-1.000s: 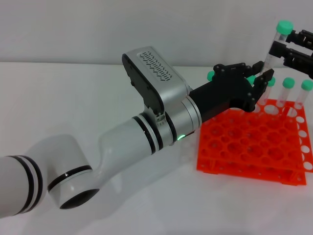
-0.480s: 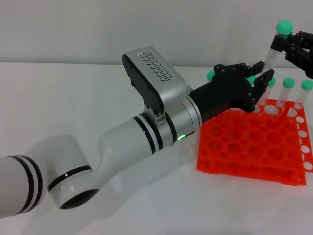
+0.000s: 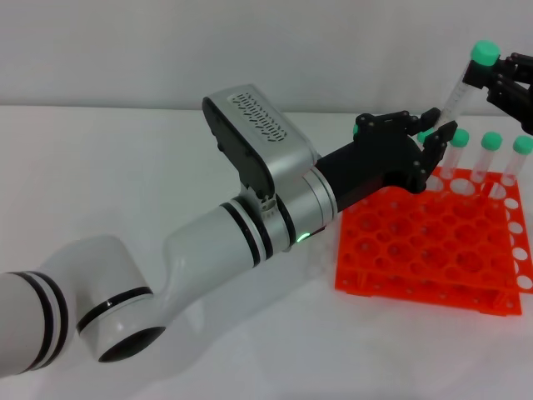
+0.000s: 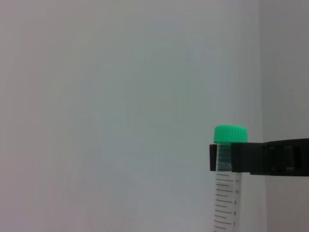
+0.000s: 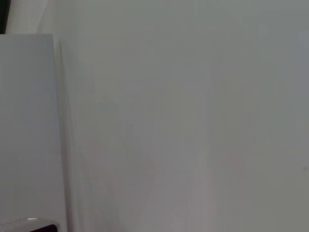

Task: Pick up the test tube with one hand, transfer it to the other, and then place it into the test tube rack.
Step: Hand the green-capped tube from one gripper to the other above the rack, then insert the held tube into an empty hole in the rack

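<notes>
— Where writing is looked for, what can be read?
— Printed graduation lines (image 4: pixel 223 203) are seen on the test tube (image 3: pixel 456 92) in the left wrist view. Small numerals are set beside them and seem to read 11, 10, 9, 8 and 7 down the tube.

— How is the tube held?
— It is clamped just under its green cap (image 3: pixel 483 54) by the right tool (image 3: pixel 500 79) and is tilted, so that its lower end reaches down to the left tool (image 3: pixel 441 123). The left tool's fingers are spread narrowly apart at that lower end, and the tube is gripped between them.

— What is found around the tools?
— The test tube rack (image 3: pixel 433 242) lies on the white table (image 3: pixel 125 167) below both tools. Other green-capped tubes (image 3: pixel 490 158) stand upright in its far row, just beyond the left tool. The rack's far left corner and part of that row are hidden by the left tool and its wrist, on which a green light (image 3: pixel 298 237) is lit.

— What has changed since the earlier frames?
— The left arm has been drawn back a little, away from the right tool. The tube's cap is seen slightly lower.
</notes>
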Robot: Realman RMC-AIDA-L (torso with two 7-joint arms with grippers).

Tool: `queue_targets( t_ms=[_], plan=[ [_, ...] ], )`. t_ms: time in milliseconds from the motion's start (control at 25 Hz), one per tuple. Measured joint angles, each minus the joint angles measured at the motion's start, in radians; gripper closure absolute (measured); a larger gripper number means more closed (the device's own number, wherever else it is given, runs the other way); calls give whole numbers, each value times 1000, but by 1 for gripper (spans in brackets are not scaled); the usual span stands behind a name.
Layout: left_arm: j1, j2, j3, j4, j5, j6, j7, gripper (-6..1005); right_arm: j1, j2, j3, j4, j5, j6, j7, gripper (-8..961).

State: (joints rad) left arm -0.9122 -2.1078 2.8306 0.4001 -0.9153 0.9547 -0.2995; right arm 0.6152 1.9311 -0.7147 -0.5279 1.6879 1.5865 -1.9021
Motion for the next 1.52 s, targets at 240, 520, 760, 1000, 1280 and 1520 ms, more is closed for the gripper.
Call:
queue_targets(
  t_ms=[240, 520, 760, 1000, 1280, 1520],
  plan=[
    [7, 0, -1, -1, -1, 1, 0, 820, -1, -5, 1, -1, 0, 0, 0, 749],
    [22, 0, -16, -2, -4, -2, 14, 821, -4, -6, 2, -2, 1, 0, 0, 750],
    [54, 0, -44, 2, -8, -1, 61, 804, -17, -6, 19, -12, 4, -3, 0, 750],
    [125, 0, -79, 24, -9, 12, 103, 509, -30, -8, 29, -38, 11, -33, 0, 750],
    [362, 7, -169, 65, -10, 245, 273, 257, -31, -5, 13, -81, -25, -107, 4, 750],
    [569, 13, -314, 25, -13, 416, 281, 192, 18, 22, -11, -111, -128, -130, 7, 749]
  ],
)
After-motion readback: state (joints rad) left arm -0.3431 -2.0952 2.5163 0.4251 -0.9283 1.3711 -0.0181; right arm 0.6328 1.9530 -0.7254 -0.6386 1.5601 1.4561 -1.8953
